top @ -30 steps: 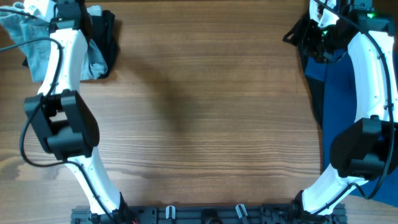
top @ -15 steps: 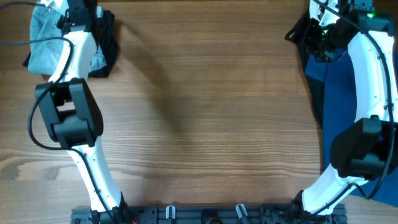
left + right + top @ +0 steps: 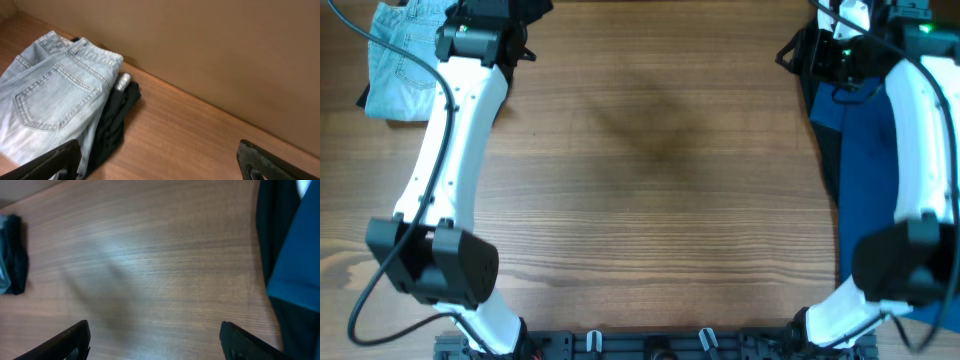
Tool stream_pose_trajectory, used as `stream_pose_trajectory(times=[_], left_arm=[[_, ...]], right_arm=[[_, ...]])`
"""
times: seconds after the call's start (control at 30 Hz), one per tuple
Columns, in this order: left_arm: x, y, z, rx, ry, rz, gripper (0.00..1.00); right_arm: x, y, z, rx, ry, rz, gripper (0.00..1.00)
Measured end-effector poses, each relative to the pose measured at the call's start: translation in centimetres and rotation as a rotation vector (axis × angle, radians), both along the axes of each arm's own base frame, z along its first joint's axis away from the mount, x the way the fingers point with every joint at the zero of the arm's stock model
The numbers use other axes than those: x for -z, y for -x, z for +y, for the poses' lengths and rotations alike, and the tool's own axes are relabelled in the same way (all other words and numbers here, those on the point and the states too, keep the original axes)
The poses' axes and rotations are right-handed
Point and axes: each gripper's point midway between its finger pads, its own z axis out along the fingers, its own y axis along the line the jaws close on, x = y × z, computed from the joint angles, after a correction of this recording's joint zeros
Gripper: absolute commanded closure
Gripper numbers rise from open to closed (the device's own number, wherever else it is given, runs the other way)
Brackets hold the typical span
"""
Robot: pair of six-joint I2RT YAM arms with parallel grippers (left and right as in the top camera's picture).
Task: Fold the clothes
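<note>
Denim pants (image 3: 50, 95) lie near the left gripper (image 3: 157, 162), on its left.

Faded light-blue denim on the pants (image 3: 50, 95), washed nearly white low on the leg, with pale double stitching outlining the back pocket. Plain black on the folded garment (image 3: 117, 122) beneath, with a small silvery-white label (image 3: 121, 81). Warm reddish-brown wood grain across the bench (image 3: 660, 180). Deep navy blue on the cloth (image 3: 875, 170). White shells and black joints on the left arm (image 3: 455, 140) and right arm (image 3: 920, 130); matte black left fingers (image 3: 50, 162) and right fingers (image 3: 65, 341)
</note>
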Motion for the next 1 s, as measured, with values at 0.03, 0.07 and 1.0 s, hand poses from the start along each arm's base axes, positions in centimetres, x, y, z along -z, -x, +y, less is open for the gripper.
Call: stream_pose_trajectory(times=[0.03,0.07,1.0], left_arm=[[-0.3,0.4,-0.3,0.008,0.000,0.002,0.00],[-0.5,0.6,-0.6,0.014,0.000,0.001,0.00],[-0.1,0.8,-1.0,0.022,-0.003,0.019,0.00]], right_arm=[[-1.8,0.7,0.2,-0.009,0.022,-0.043,0.14],[-3.4,1.3,0.4,-0.016,0.037,-0.084,0.12],[-19.8,9.0,-0.3,0.065,0.226,-0.626,0.01]])
